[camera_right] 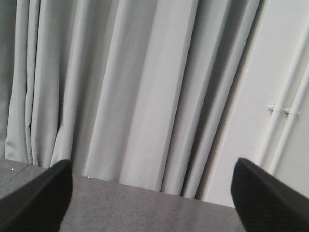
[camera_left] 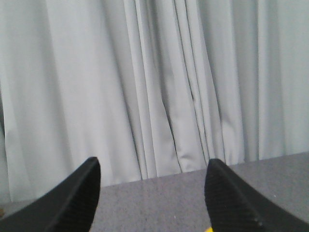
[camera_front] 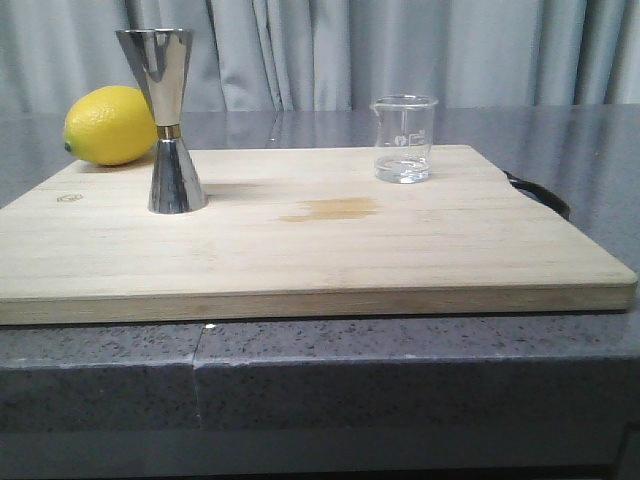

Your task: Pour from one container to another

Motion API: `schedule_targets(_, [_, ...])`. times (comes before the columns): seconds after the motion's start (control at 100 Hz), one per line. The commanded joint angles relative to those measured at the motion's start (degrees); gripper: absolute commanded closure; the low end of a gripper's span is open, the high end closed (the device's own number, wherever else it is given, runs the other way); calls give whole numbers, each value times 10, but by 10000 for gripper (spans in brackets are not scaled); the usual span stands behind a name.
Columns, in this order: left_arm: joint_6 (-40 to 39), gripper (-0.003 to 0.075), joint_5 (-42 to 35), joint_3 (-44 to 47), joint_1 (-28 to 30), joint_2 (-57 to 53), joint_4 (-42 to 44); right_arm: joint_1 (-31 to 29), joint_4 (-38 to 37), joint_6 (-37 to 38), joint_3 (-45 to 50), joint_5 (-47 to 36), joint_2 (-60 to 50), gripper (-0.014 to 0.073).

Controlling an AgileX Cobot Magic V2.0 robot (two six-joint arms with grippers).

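Note:
The clear glass beaker (camera_front: 404, 138) stands upright at the back right of the wooden board (camera_front: 300, 240), with a little clear liquid in its bottom. The steel hourglass jigger (camera_front: 168, 120) with a gold waist band stands upright at the board's left. Neither arm shows in the front view. My left gripper (camera_left: 154, 166) is open with nothing between its black fingers (camera_left: 77, 203), facing the curtain. My right gripper (camera_right: 152, 169) is open and empty too, its fingers (camera_right: 263, 198) wide apart over grey counter. Neither container shows in the wrist views.
A yellow lemon (camera_front: 110, 125) lies behind the jigger at the board's back left corner; a yellow sliver (camera_left: 208, 229) of it shows in the left wrist view. A darker stain (camera_front: 335, 208) marks the board's middle. A black handle (camera_front: 540, 192) juts from the board's right. The grey counter (camera_front: 400, 350) drops off in front.

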Motion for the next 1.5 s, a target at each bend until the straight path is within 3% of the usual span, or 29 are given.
schedule_targets(0.0, [-7,299,2,40,-1,-38,-17,-4,-14,0,30,-16,-47,-6])
schedule_targets(0.12, [-13,300,5,126,-1,-88,-17,-4,3,0,92,13,-112,26])
schedule_targets(0.25, [-14,337,6,197,-1,-130,-18,-4,19,0,151,63,-173,183])
schedule_targets(0.39, [-14,492,6,245,-7,-153,-18,-4,19,0,195,81,-220,456])
schedule_targets(0.51, [-16,712,20,262,-27,-153,-33,-4,25,0,217,85,-240,671])
schedule_targets(0.72, [-16,740,29,288,-69,-153,-50,-4,59,0,239,103,-250,669])
schedule_targets(1.49, [-16,739,21,300,-94,-153,-50,-4,59,0,242,106,-250,669])
